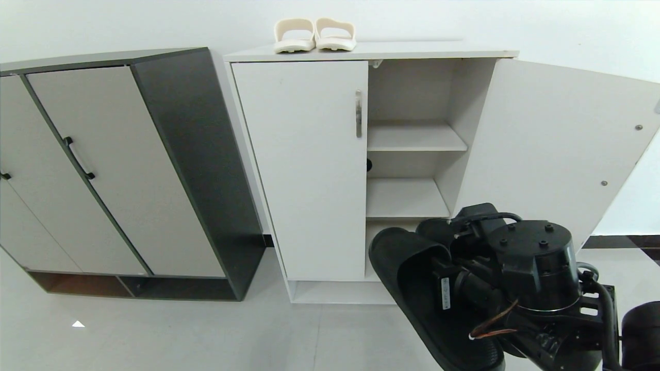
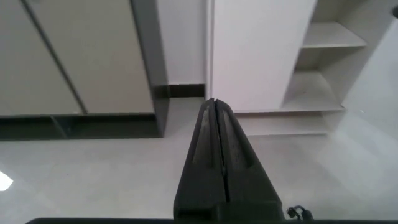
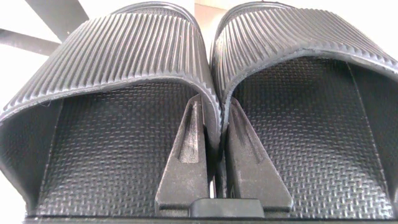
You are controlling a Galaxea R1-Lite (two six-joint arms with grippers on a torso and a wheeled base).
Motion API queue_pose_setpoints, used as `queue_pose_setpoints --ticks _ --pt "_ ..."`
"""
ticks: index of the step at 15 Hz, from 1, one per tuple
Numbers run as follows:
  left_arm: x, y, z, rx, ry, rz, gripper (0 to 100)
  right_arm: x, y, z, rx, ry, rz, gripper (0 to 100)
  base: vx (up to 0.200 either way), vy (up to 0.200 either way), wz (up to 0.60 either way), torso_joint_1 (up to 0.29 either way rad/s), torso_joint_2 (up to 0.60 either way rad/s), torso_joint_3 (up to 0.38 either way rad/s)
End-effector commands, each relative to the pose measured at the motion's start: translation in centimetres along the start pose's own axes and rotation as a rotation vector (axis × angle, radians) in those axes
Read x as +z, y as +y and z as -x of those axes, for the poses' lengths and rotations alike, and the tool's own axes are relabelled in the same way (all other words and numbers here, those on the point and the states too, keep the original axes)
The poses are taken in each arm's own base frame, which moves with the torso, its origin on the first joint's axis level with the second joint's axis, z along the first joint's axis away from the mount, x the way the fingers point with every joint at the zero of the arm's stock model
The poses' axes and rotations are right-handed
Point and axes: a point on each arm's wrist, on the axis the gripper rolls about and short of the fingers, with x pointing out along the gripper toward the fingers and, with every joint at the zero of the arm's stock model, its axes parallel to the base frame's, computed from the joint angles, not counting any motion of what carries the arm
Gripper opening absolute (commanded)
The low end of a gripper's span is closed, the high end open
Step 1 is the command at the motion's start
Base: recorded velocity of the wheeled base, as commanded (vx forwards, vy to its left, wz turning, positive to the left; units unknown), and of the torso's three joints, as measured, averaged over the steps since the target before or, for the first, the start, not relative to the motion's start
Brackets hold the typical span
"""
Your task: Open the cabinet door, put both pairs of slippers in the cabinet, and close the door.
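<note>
A white cabinet (image 1: 371, 51) stands ahead with its right door (image 1: 557, 149) swung open and its left door (image 1: 304, 170) shut; bare shelves (image 1: 407, 198) show inside. A cream pair of slippers (image 1: 314, 35) lies on the cabinet top. My right gripper (image 3: 214, 127) is shut on a black pair of slippers (image 3: 137, 81), pinching the two inner edges together. In the head view this black pair (image 1: 412, 278) hangs low in front of the open compartment. My left gripper (image 2: 214, 106) is shut with nothing in it, low over the floor left of the cabinet.
A grey and dark cabinet (image 1: 129, 170) with closed doors stands to the left, close beside the white one. The pale tiled floor (image 1: 180, 335) stretches in front. The open door juts out toward the right.
</note>
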Motion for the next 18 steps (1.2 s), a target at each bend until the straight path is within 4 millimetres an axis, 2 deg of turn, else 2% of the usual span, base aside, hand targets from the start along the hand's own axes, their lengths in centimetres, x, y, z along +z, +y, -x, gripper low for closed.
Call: queue_pose_setpoints --ticks 1,5,6,9,12,14,18 --pt "-0.2 -0.1 0.5 0.118 -0.063 0.012 0 -0.2 0.1 -0.1 0.001 0.006 0.008 0 0.0 0.0 0.0 0.0 0.0 0.0" --pt "-0.2 -0.2 0.6 0.051 -0.076 0.004 0 -0.6 0.7 -0.1 0.017 0.015 0.02 0 0.0 0.0 0.0 0.0 0.0 0.0" --pt "-0.2 -0.2 0.6 0.041 -0.075 0.008 0 0.1 1.0 -0.4 0.018 -0.002 0.009 0 0.0 0.0 0.0 0.0 0.0 0.0" --pt "-0.2 -0.2 0.6 0.04 -0.076 0.013 0 1.7 2.1 -3.5 -0.081 -0.05 -0.036 0 0.0 0.0 0.0 0.0 0.0 0.0" --pt "-0.2 -0.2 0.6 0.04 -0.075 0.013 0 0.7 2.8 -8.0 -0.243 -0.06 -0.086 0 0.0 -0.133 0.0 0.003 0.0 -0.002" --pt "-0.2 -0.2 0.6 0.04 -0.075 0.013 0 0.1 3.0 -9.2 -0.251 -0.07 -0.098 0 0.0 -0.2 0.0 0.005 -0.01 0.002" --pt "-0.2 -0.2 0.6 0.04 -0.075 0.013 0 -1.4 3.4 -10.4 -0.257 -0.055 -0.088 0 0.0 -0.2 0.0 0.005 0.0 0.005"
